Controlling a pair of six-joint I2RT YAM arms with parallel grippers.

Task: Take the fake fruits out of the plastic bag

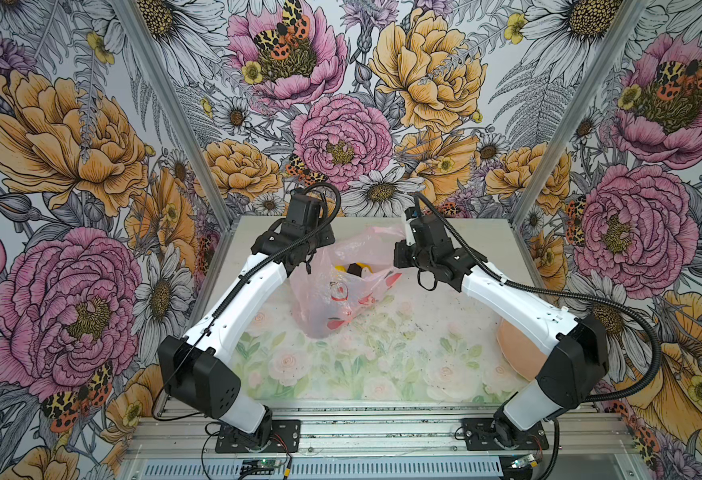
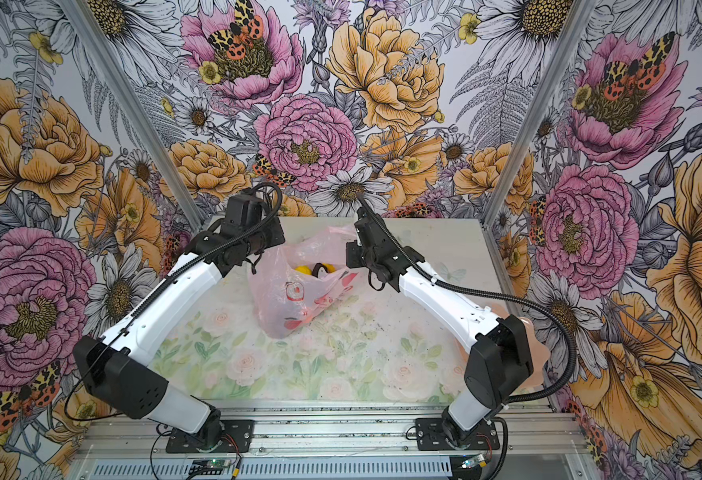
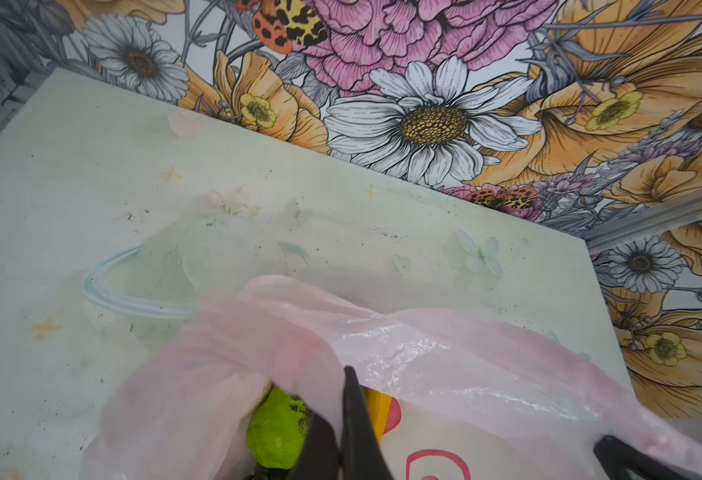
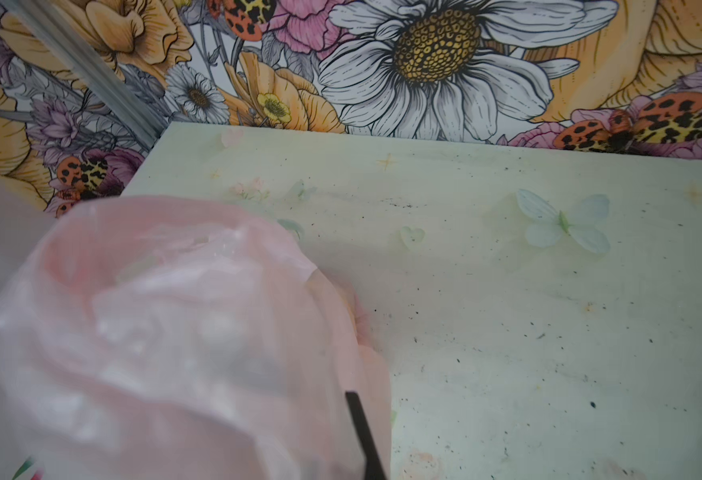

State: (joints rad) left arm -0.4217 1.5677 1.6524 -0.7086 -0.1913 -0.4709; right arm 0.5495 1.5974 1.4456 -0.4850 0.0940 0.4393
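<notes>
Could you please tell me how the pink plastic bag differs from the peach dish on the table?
The plastic bag is translucent and crinkly with red print; the dish is opaque and smooth. The plastic bag lies centrally, while the dish sits at the right, largely hidden behind the right arm. Fruits show at the plastic bag's mouth; none show on the dish. Both are pinkish.

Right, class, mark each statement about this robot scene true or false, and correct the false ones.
1. The plastic bag is empty. False: a yellow fruit shows inside.
2. A green fruit lies in the bag. True.
3. The left claw is wide open. False: it is shut on the bag's plastic.
4. A peach dish is partly hidden by the right arm. True.
</notes>
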